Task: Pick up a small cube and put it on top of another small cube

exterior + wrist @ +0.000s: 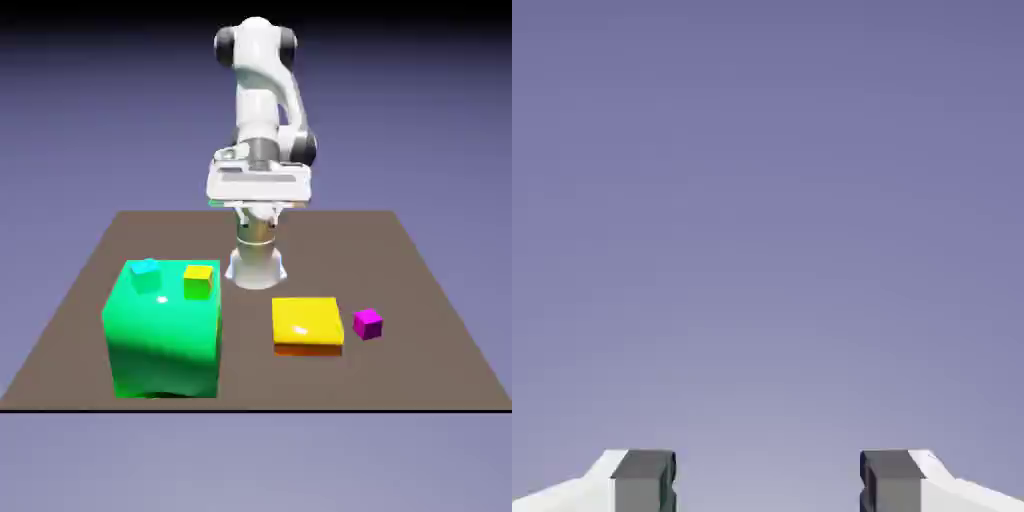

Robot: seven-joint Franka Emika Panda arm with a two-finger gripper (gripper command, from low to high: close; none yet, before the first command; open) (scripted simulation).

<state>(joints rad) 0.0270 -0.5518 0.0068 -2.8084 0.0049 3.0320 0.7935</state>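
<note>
Elevated exterior view; backdrop-facing hand view

Small magenta cube (367, 323): tiny, bright, solid colour, sits flat on the brown table (420, 300) w/ one corner turned toward the viewer, so top face & two side faces show. Lies on the exterior view's right, just beside the flat yellow block (308, 320), right of it, small gap between, not touching. Much smaller than that block. Well apart from the big green cube (165, 335) on the left. Nothing on top of it. Not seen in hand view.
</note>
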